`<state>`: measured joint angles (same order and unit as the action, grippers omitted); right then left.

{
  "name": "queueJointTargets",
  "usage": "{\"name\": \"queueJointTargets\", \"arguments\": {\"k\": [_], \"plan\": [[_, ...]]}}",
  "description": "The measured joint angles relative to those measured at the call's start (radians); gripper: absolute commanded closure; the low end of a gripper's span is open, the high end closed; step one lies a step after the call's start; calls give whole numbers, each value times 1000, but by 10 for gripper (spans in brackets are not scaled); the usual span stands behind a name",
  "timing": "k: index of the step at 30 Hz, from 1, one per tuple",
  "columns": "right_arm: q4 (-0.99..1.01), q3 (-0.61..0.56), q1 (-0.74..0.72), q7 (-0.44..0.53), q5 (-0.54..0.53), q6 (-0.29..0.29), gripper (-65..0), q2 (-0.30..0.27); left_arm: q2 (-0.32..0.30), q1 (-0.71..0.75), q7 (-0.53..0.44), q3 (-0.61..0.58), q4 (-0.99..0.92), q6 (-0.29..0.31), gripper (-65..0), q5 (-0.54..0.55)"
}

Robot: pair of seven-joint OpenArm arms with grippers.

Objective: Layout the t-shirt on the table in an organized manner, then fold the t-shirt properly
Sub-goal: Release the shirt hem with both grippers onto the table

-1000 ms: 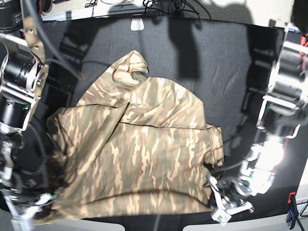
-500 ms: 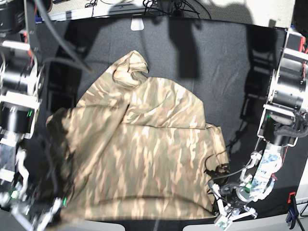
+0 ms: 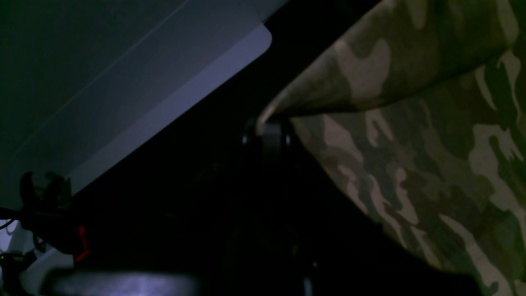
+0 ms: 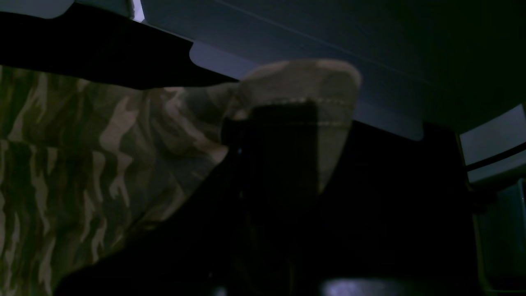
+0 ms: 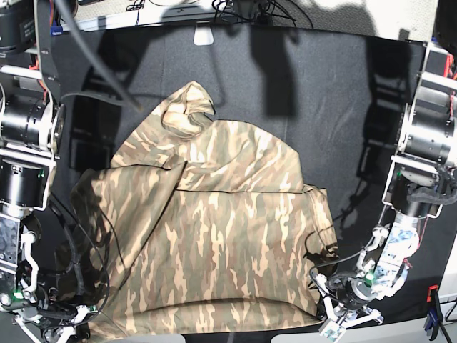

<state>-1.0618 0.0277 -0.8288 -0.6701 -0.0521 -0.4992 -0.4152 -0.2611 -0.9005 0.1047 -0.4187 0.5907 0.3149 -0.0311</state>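
Note:
The camouflage t-shirt (image 5: 214, 236) lies spread on the black table (image 5: 335, 93), with a bunched fold (image 5: 182, 114) at its far end. At the shirt's near right corner, my left gripper (image 5: 327, 313) is shut on the fabric. The left wrist view shows that corner (image 3: 370, 82) pinched between the dark fingers of the left gripper (image 3: 265, 129). My right gripper (image 5: 77, 323) is shut on the near left corner. In the right wrist view the stitched hem (image 4: 312, 90) drapes over the right gripper (image 4: 279, 123).
A white label (image 5: 203, 36) lies at the table's far edge under hanging cables. An orange and blue clamp (image 5: 433, 304) sits at the near right edge. Both arm columns (image 5: 428, 121) stand at the table's sides. Pale boards (image 3: 164, 107) show past the table's near edge.
Both grippers have drawn the shirt's near hem toward the table's near edge. The fabric lies flatter, and the bunched far end has slid slightly nearer.

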Motion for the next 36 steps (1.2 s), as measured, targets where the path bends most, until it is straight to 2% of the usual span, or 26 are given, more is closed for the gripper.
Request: {"name": "queueJointTargets", "arguments": {"k": [10, 13, 15, 16, 18, 19, 28, 33, 34, 36], "plan": [[0, 0, 0, 0, 0, 0, 0, 0, 0, 0, -17, 0, 0, 0, 0, 0], [0, 1, 0, 12, 39, 3, -175, 0, 0, 0, -58, 0, 0, -1, -264, -3], [0, 15, 0, 36, 48, 68, -255, 3, -2, 0, -80, 0, 0, 0, -365, 0], [0, 23, 0, 42, 55, 115, -275, 3, -2, 0, -79, 0, 0, 0, -382, -2], [0, 49, -2, 50, 55, 180, -282, 1, -2, 0, -79, 0, 0, 0, -385, -2], [0, 63, -2, 50, 56, 187, -282, -1, -2, 0, -79, 0, 0, 0, -385, -2], [0, 106, -2, 49, 50, 187, -282, 0, -2, 0, -79, 0, 0, 0, -385, -1], [0, 106, -2, 2, -19, 187, -282, 0, -2, 0, -74, 0, 0, 0, -385, 0], [0, 106, -1, -24, -37, 187, -282, 0, -2, -1, -45, 0, 0, 0, -384, 1], [0, 106, -1, -69, -126, 185, -280, -1, -1, -3, 85, 0, 0, -3, -384, 92]]}}
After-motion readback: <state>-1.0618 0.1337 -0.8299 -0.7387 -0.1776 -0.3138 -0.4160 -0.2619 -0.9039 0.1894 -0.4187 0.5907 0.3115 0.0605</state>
